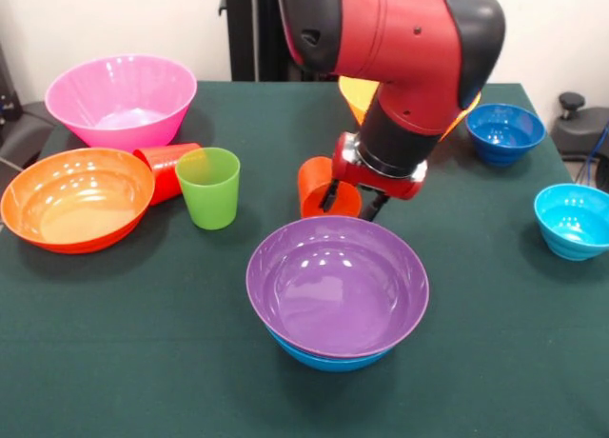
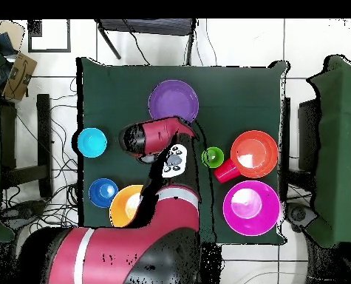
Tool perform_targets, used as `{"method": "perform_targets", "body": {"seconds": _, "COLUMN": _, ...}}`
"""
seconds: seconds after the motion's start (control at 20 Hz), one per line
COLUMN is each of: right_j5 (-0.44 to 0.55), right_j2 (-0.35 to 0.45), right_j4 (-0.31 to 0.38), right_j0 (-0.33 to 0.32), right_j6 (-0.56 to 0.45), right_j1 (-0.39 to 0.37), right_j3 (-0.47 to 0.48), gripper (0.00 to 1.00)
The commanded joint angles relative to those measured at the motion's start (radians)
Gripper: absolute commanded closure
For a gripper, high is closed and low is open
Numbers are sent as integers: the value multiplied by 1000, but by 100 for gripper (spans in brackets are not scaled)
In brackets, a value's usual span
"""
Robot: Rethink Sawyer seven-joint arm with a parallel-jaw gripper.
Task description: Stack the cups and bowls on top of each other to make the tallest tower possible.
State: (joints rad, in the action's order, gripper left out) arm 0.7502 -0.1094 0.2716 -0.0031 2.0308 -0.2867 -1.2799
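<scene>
Gripper (image 1: 357, 202) sits low over the orange cup (image 1: 322, 186), which lies tipped just behind the purple bowl (image 1: 338, 286). One finger reaches inside the cup's mouth, one hangs outside — they straddle the rim, and they have not clenched on it yet. The purple bowl is nested in the blue bowl (image 1: 324, 360) — your tower base. Close firmly on the rim, lift straight up before you swing, and clear the purple bowl's edge.

A dark green table (image 1: 114, 352) carries scattered bowls (image 1: 78, 198) and cups (image 1: 209, 186).
</scene>
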Motion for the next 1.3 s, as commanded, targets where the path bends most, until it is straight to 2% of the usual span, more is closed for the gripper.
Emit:
{"method": "perform_targets", "body": {"seconds": 0.05, "right_j5": -23, "right_j2": 118, "right_j4": 79, "right_j0": -40, "right_j6": -169, "right_j1": -4, "right_j3": -70, "gripper": 0}}
{"method": "perform_targets", "body": {"seconds": 0.3, "right_j5": -13, "right_j2": 182, "right_j4": 62, "right_j0": -80, "right_j6": -197, "right_j1": 44, "right_j3": -77, "gripper": 0}}
{"method": "perform_targets", "body": {"seconds": 0.6, "right_j5": 27, "right_j2": 229, "right_j4": 59, "right_j0": -99, "right_j6": -221, "right_j1": 61, "right_j3": -65, "gripper": 0}}
{"method": "perform_targets", "body": {"seconds": 0.9, "right_j5": 164, "right_j2": 261, "right_j4": 26, "right_j0": -114, "right_j6": -225, "right_j1": 41, "right_j3": -61, "gripper": 0}}
{"method": "perform_targets", "body": {"seconds": 1.3, "right_j5": 264, "right_j2": 275, "right_j4": 47, "right_j0": -127, "right_j6": -242, "right_j1": 13, "right_j3": -49, "gripper": 0}}
